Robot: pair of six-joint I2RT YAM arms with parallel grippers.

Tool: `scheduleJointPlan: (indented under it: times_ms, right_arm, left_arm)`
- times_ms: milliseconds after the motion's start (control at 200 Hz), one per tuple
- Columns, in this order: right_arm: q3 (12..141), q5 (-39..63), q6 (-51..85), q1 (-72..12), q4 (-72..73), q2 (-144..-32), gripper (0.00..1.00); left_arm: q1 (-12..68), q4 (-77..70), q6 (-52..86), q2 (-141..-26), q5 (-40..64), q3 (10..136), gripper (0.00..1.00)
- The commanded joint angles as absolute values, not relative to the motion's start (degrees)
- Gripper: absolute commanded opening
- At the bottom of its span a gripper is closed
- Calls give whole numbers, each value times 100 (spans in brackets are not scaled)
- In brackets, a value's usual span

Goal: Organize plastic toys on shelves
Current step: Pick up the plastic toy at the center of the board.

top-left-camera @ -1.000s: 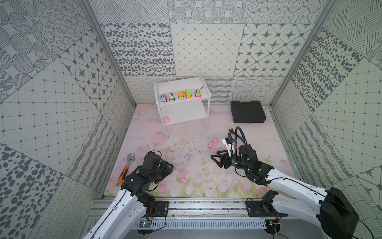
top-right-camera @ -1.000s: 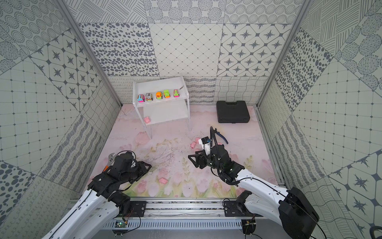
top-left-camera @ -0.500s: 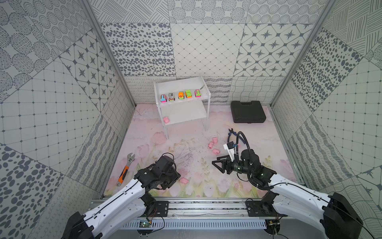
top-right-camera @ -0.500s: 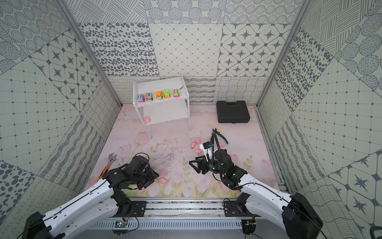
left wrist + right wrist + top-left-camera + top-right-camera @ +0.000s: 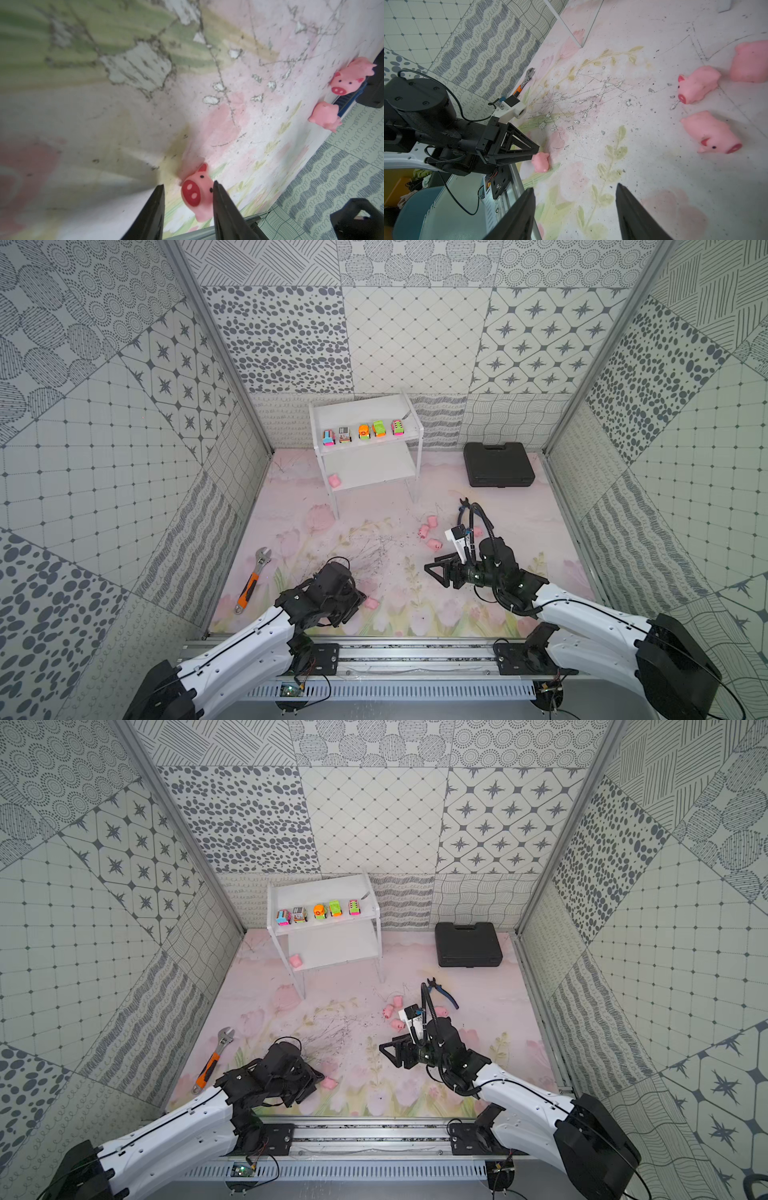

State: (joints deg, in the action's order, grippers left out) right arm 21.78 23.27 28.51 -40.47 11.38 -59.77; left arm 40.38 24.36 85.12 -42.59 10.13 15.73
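Note:
A pink pig (image 5: 197, 193) lies on the floral mat near the front rail. My left gripper (image 5: 188, 184) is open and low over the mat, its fingertips on either side of the pig's snout, and neither finger (image 5: 220, 197) touches the pig yet. In both top views this pig (image 5: 371, 603) (image 5: 330, 1082) sits just off the left gripper's tip. My right gripper (image 5: 574, 187) (image 5: 434, 570) hangs open over bare mat with nothing between its fingers. Four more pigs (image 5: 432, 521) (image 5: 424, 530) (image 5: 435, 544) lie mid-mat. On the white shelves (image 5: 365, 414), several toy cars (image 5: 364, 432) line the top tier and one pig (image 5: 334, 480) lies on the lower one.
An orange-handled wrench (image 5: 252, 580) lies by the left wall. Blue-handled pliers (image 5: 442, 992) lie behind the right arm, and a black case (image 5: 498, 464) stands at the back right. The metal rail (image 5: 415, 651) runs along the front edge.
My left gripper has swung to the right, away from the wrench, and come down at the pig near the front rail. The right gripper has drawn back slightly toward the front.

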Motion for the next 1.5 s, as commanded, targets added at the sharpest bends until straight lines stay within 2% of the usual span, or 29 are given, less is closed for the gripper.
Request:
scheduleJointPlan:
  times_ms: [0,390,525,560,735,860,1071,1306,1496]
  right_arm:
    - [2291,2482,2808,-4026,1399,-6089,66]
    - [2347,2582,2725,-4026,1340,-6153,66]
    - [2364,2593,2717,-4024,1282,-6114,66]
    - [2364,2593,2716,-4019,1266,-6097,66]
    - [2337,2636,2764,-3971,1207,-5942,66]
    - [2273,2912,2995,-3786,1465,-5658,66]
    - [1932,3576,4038,-3265,3079,-4708,69]
    - [2222,4083,5238,-3224,4400,-5107,70]
    - [2547,4249,5057,-3290,3930,-5400,68]
  left_arm:
    - [4147,1879,8817,-4168,1046,1464,42]
    - [4263,1233,9041,-4591,1041,1244,36]
    - [4263,1037,9039,-4793,1039,1213,26]
    - [4263,1031,9036,-4808,1038,1219,20]
    - [4263,1117,8981,-4438,872,1230,7]
    - [4263,520,8631,-3936,766,1247,6]
    - [4263,-1341,8126,-3510,778,1455,8]
    - [4263,-2193,7899,-4487,1292,2626,10]
    - [4280,-2865,8011,-5503,1740,3442,10]
